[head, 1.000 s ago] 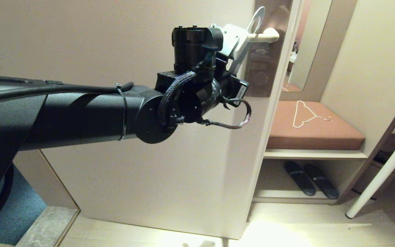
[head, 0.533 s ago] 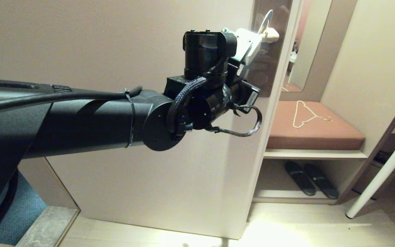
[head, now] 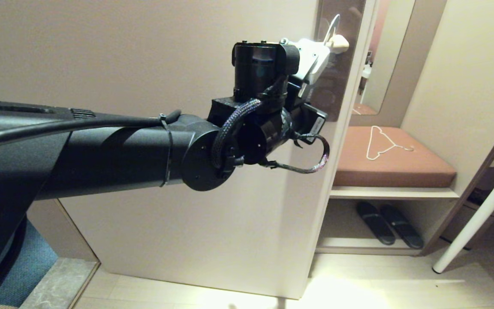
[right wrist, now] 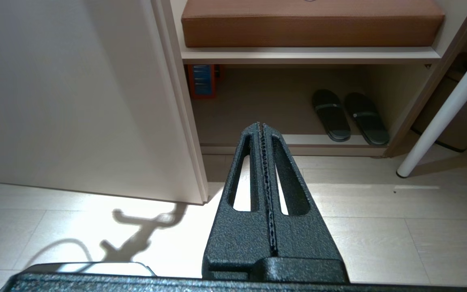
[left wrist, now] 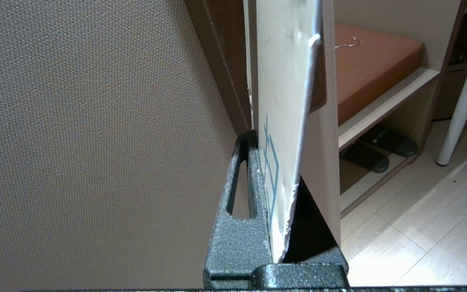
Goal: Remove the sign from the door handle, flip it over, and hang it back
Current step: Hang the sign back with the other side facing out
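Observation:
My left gripper (left wrist: 277, 162) is shut on the lower end of the sign (left wrist: 284, 81). The sign's white side with blue print faces one finger (left wrist: 241, 194); the other finger is hidden behind the card. In the head view the sign (head: 334, 26) stands edge-on, with its loop at the beige door handle (head: 339, 43), of which only the tip shows. I cannot tell whether the loop is around the handle. My left wrist (head: 264, 86) hides the fingers there. My right gripper (right wrist: 260, 126) is shut and empty, parked low and pointing nearly level toward the niche by the door's edge.
The door (head: 144, 43) carries a dark metal plate (head: 337, 81) behind the handle. To the right is a niche with a brown cushion (head: 418, 167), a white wire hanger (head: 380, 143) and black slippers (head: 388, 223). A white table leg (head: 478, 214) stands at far right.
My left arm has moved right and closer to the handle with the sign. The sign has turned from slanted to edge-on, and less of the handle shows.

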